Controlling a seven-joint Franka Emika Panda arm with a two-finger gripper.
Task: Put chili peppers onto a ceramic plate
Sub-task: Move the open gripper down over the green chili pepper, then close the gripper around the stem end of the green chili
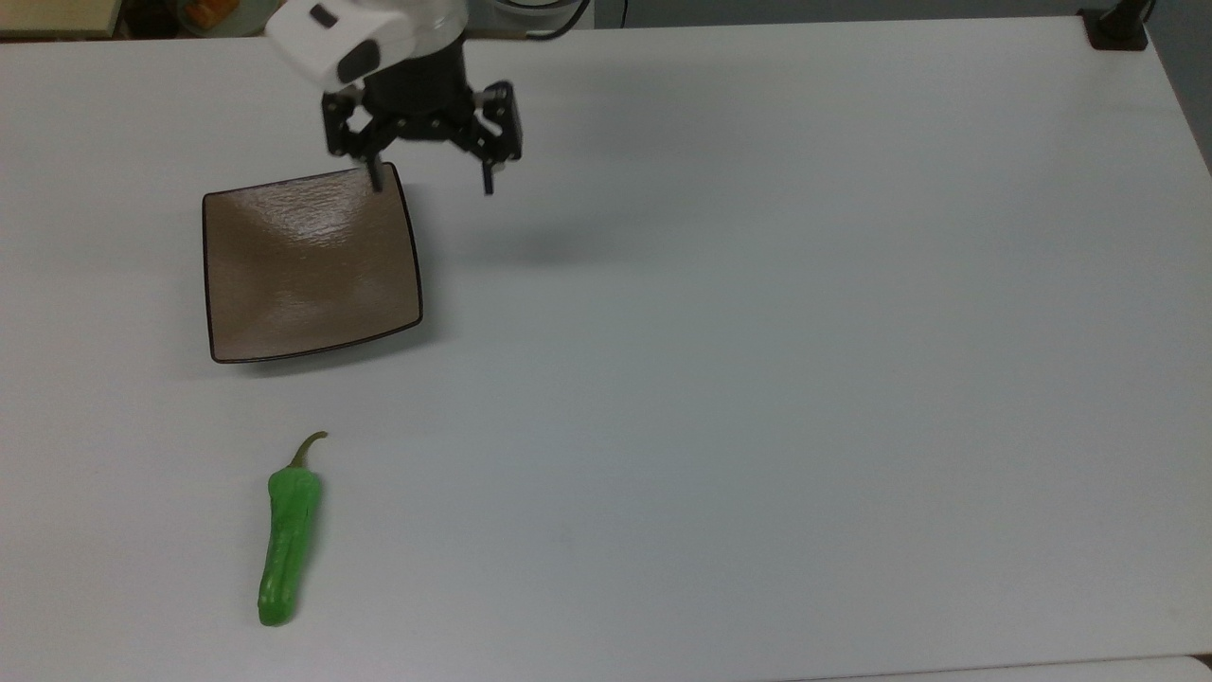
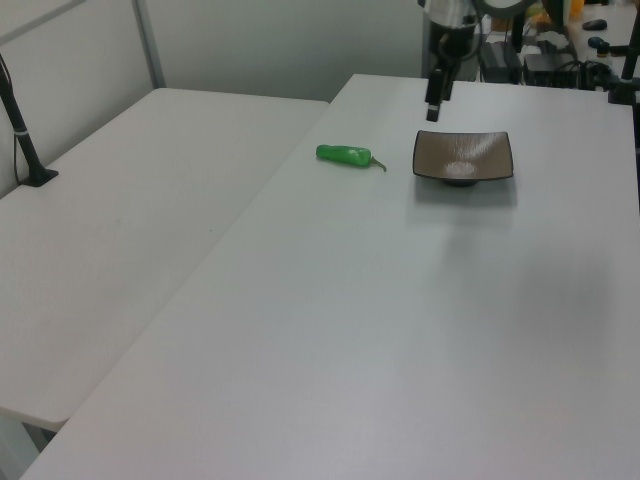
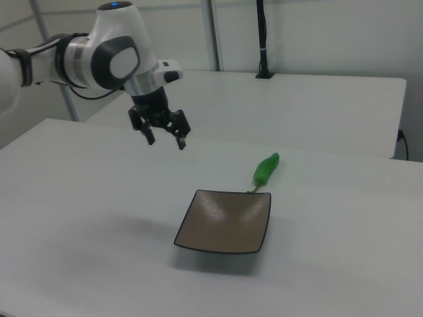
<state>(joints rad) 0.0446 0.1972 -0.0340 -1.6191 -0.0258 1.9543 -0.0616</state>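
Lying on table: glossy green chili pepper [image 1: 287, 542] (curved brownish stem) | gripper [image 1: 431, 183] wide open, empty

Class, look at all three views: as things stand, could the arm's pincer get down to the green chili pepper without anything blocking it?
Probably yes. The pincer hangs open above the table near the ceramic plate, while the chili pepper lies alone on bare table beyond the plate, nothing over or against it.

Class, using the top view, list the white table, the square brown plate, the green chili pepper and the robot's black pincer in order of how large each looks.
1. The white table.
2. The square brown ceramic plate.
3. The black pincer and the green chili pepper look alike in extent; the pincer hangs above the table, nearer the camera, so their order is unsure.
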